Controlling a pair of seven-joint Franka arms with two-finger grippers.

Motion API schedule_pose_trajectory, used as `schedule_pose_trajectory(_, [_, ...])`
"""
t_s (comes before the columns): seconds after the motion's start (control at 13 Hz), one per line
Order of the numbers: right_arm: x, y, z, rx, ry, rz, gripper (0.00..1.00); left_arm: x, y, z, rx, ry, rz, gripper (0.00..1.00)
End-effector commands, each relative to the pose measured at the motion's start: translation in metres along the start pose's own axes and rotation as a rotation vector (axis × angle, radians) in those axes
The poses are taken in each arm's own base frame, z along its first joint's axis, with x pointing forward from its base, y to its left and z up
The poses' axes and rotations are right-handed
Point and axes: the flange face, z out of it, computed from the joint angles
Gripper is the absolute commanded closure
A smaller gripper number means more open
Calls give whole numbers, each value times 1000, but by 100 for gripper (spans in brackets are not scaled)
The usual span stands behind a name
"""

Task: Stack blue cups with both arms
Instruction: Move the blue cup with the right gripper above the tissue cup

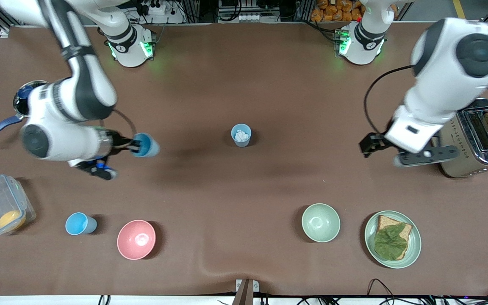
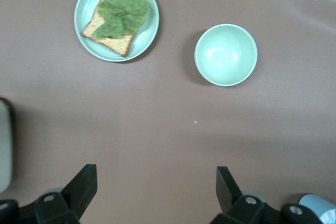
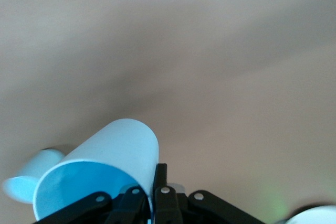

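Your right gripper (image 1: 133, 146) pinches a sky-blue cup (image 1: 145, 145) by its rim, tilted in the air over bare table toward the right arm's end; its fingers (image 3: 160, 187) show in the front and right wrist views. Bare table surrounds the grey-blue cup (image 1: 241, 135) mid-table, with something white inside. Your left gripper (image 1: 369, 144) hangs spread beside the toaster (image 1: 477, 140).

The right gripper (image 1: 136, 145) is up in the air with its fingers (image 3: 159, 184) pinching the rim of a blue cup (image 1: 145, 145). The left gripper (image 2: 157, 190) is hanging with its fingers spread wide apart, nothing between them.
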Motion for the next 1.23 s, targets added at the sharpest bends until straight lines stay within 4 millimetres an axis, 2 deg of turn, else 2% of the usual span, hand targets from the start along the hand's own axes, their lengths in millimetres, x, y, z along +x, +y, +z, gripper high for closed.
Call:
schedule_pose_trajectory(0.0, [-37, -47, 8, 75, -35, 94, 100, -6, -32, -38, -3, 1, 53, 0])
schedule_pose_trajectory(0.15, [-67, -86, 28, 91, -16, 165, 100, -12, -59, -65, 14, 21, 98, 0])
schedule_pose_trajectory(0.38, [-115, -140, 72, 115, 31, 248, 100, -23, -77, -83, 44, -33, 84, 0])
schedule_pose_trajectory(0.62, [-142, -165, 104, 105, 46, 273, 100, -31, -96, -98, 30, -58, 104, 0])
schedule_pose_trajectory(0.77, [-148, -172, 115, 102, 53, 288, 100, -37, -107, -106, 28, -67, 117, 0])
schedule_pose_trajectory(1.15, [-156, -179, 145, 65, 56, 303, 100, -49, -113, -110, -49, -131, 94, 0])
